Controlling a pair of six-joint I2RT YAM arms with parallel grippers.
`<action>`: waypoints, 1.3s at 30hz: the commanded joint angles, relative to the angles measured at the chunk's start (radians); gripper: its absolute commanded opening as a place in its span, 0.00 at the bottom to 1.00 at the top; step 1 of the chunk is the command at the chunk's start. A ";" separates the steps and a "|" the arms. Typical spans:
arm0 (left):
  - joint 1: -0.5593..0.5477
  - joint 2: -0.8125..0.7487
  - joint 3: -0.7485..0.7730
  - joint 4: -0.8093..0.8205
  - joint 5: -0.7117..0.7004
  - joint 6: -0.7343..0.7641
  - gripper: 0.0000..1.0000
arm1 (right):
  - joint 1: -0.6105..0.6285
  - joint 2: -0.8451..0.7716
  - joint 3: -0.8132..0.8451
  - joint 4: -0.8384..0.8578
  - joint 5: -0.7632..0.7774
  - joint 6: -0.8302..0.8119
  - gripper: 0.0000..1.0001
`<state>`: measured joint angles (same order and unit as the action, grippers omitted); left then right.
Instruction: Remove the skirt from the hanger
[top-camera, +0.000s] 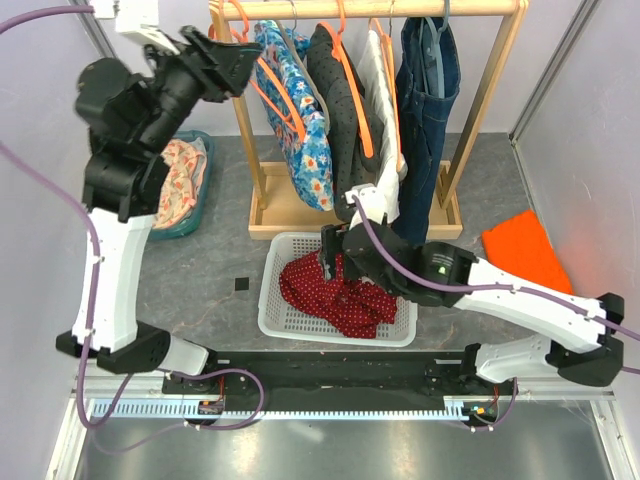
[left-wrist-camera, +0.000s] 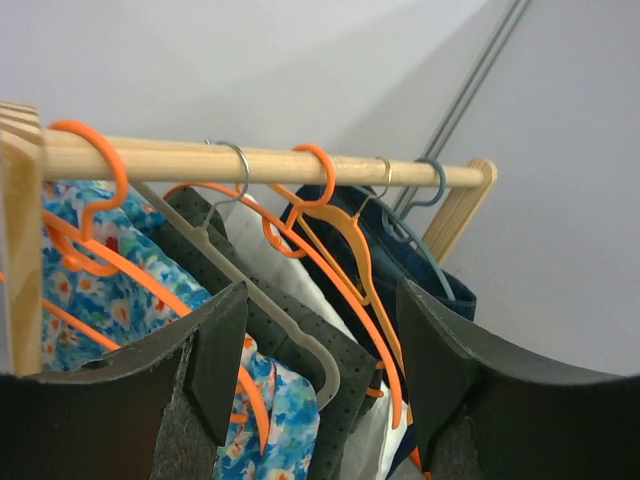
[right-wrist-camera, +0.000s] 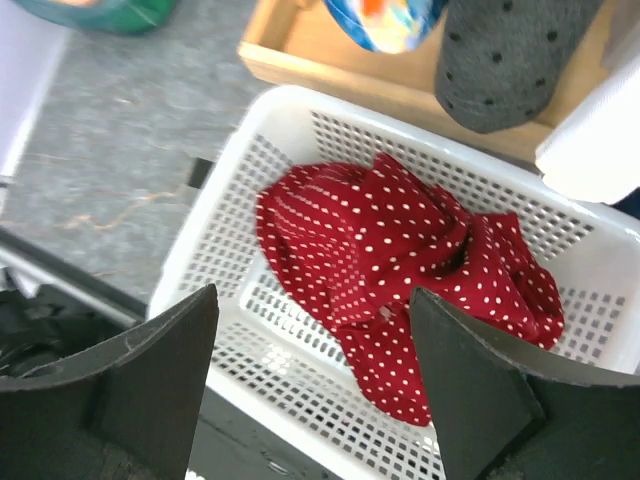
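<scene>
The red white-dotted skirt (top-camera: 335, 292) (right-wrist-camera: 400, 250) lies crumpled in the white basket (top-camera: 264, 318) (right-wrist-camera: 300, 100), on no hanger. Well above its left part hovers my right gripper (top-camera: 328, 256) (right-wrist-camera: 315, 380), open and empty. High at the rack's left end, my left gripper (top-camera: 245, 68) (left-wrist-camera: 320, 370) is open and faces the wooden rail (left-wrist-camera: 270, 165). Past its fingers (left-wrist-camera: 220, 360) hang an orange hanger (left-wrist-camera: 340, 270) and a grey hanger (left-wrist-camera: 300, 335), neither of them gripped. A bare orange hanger hook (left-wrist-camera: 95, 150) sits at the rail's left end.
On the rack hang a blue floral garment (top-camera: 295, 110), a dark dotted one (top-camera: 335, 100), a white one (top-camera: 385, 90) and jeans (top-camera: 428, 90). A teal bin of cloth (top-camera: 185, 185) stands at the left. An orange cloth (top-camera: 525, 250) lies at the right.
</scene>
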<state>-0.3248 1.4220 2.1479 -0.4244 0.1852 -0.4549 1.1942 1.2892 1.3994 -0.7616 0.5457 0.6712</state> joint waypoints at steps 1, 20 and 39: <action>-0.043 0.048 0.053 0.015 -0.023 0.078 0.67 | 0.010 -0.082 -0.075 0.168 0.045 -0.076 0.82; -0.210 0.212 0.149 0.047 -0.104 0.177 0.67 | 0.030 -0.122 -0.695 0.529 -0.029 0.060 0.15; -0.309 0.193 -0.025 0.032 -0.474 0.328 0.76 | 0.077 -0.215 -0.671 0.456 0.016 0.073 0.96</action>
<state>-0.6262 1.6577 2.1529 -0.4160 -0.1722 -0.1917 1.2678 1.1019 0.6819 -0.2913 0.5247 0.7586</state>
